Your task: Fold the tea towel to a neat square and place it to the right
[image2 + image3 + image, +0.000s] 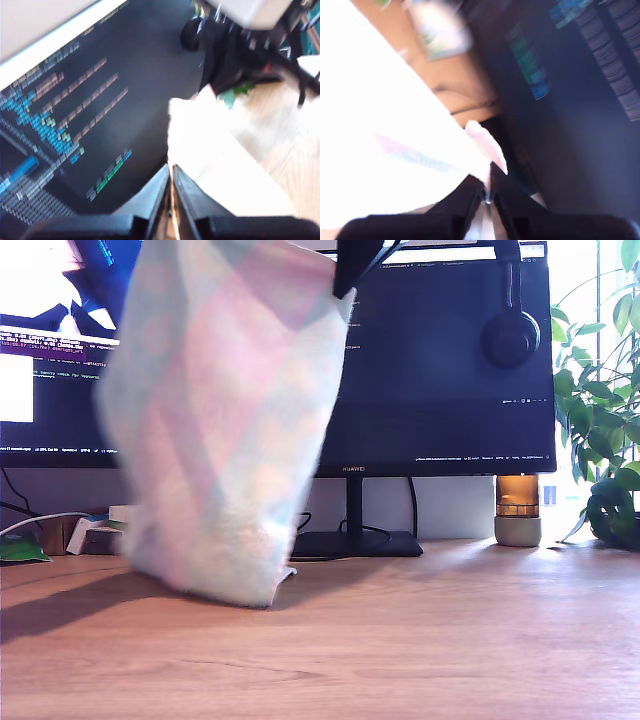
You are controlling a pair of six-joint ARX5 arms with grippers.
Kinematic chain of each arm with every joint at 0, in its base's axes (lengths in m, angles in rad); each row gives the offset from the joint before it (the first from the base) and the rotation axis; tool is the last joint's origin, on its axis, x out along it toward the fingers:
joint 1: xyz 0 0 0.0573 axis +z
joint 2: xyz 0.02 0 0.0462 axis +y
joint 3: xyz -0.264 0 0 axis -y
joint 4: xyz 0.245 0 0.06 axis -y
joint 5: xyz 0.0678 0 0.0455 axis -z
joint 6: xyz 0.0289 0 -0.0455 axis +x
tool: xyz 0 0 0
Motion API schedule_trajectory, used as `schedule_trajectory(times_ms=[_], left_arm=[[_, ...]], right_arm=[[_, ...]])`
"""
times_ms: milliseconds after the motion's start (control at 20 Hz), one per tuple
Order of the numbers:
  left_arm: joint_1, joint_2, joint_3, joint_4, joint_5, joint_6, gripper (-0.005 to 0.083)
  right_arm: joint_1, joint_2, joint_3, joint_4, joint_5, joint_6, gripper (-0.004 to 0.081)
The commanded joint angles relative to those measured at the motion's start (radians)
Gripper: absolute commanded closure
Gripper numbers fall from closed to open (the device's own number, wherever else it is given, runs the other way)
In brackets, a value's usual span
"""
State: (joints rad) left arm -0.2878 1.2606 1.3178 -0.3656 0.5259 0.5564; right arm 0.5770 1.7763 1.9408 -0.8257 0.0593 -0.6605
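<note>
A wooden desk (420, 640) runs across the foreground, bare near the camera. On it, toward the exterior view's left, the lower hem of the tea towel (225, 430) just brushes the wood while the rest hangs up in front of the Huawei monitor (450, 370), blurred with motion. My first gripper (171, 172) is clenched on one thin edge of the cloth, and my second gripper (486, 187) is likewise pinched tight on another edge. Only one dark gripper shows at the top of the exterior view, and I cannot tell which arm it is. Behind stand headphones (511, 330) hung on the screen, a small lamp (518, 510) and a leafy plant (605, 420).

To do this well, I judge the held edge should be kept taut and level, then lowered slowly so the hem lays flat without bunching.
</note>
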Motion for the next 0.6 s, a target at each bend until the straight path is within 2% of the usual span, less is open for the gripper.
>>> schedule_trajectory(times_ms=[0,150,350,450,550], left_arm=[[0.000,0.008,-0.008,0.006,0.002,0.000,0.0797],[-0.012,-0.039,-0.008,0.019,0.001,-0.009,0.0797],[-0.032,-0.095,-0.008,0.050,0.006,-0.033,0.0797],[-0.034,-0.094,-0.008,0.111,0.017,-0.033,0.0797],[-0.034,-0.059,-0.008,0.188,0.024,-0.024,0.0797]], right_arm=[[-0.003,0.006,0.017,-0.050,0.002,0.003,0.0782],[-0.001,0.003,0.119,-0.188,0.002,0.008,0.0782],[0.001,0.001,0.307,-0.333,-0.006,0.010,0.0782],[0.003,0.001,0.366,-0.308,-0.004,0.009,0.0782],[0.003,0.001,0.370,-0.224,0.002,0.009,0.0782]])
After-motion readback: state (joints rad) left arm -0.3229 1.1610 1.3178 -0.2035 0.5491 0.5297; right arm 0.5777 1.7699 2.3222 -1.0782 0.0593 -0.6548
